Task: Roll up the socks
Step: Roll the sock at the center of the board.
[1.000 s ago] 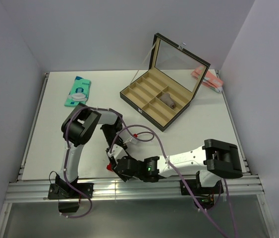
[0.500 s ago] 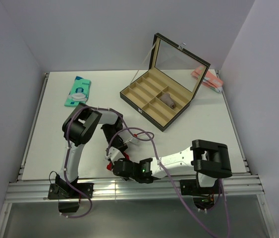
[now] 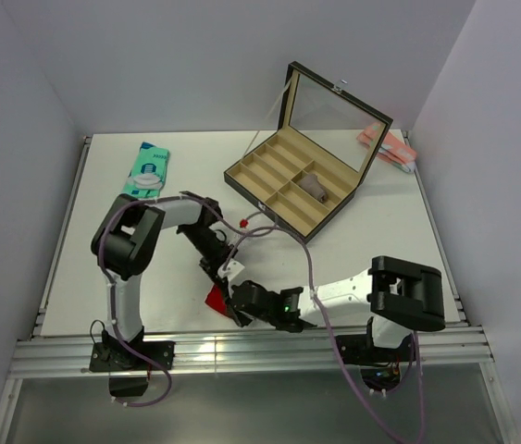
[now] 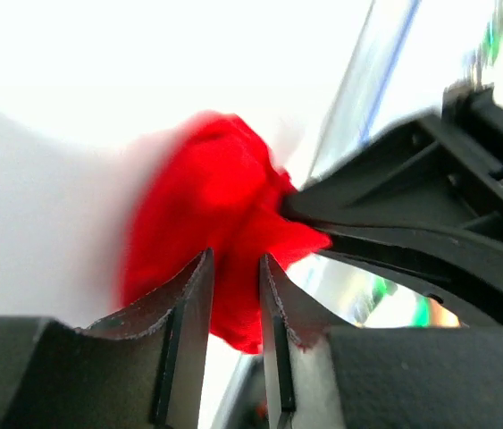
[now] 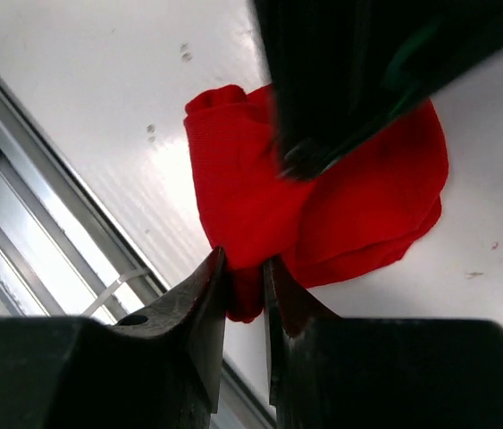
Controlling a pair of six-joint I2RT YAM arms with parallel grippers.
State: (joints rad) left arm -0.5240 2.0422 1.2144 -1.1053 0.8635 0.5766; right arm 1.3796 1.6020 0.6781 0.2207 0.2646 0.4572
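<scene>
The red socks [image 3: 215, 298] lie bunched near the table's front edge, between the two grippers. In the left wrist view the red socks [image 4: 211, 214] sit between my left gripper's [image 4: 235, 264] narrowly parted jaws, which do not hold the fabric. In the right wrist view my right gripper [image 5: 245, 264] is shut on a fold of the red socks [image 5: 322, 206] at their near edge. The left gripper's dark fingers pass above the bundle there. In the top view the left gripper [image 3: 223, 275] and right gripper [image 3: 237, 301] meet over the socks. No emblem or cuff shows.
An open compartment box [image 3: 299, 190] with a glass lid stands at the back centre. A teal packet [image 3: 145, 171] lies at the back left. A pale pink bundle [image 3: 385, 146] lies at the back right. The metal front rail [image 3: 241, 347] runs just below the socks.
The left arm has swung its elbow left and its gripper now reaches down-right over the socks. The right gripper has barely moved. A red patch of sock now shows on the table.
</scene>
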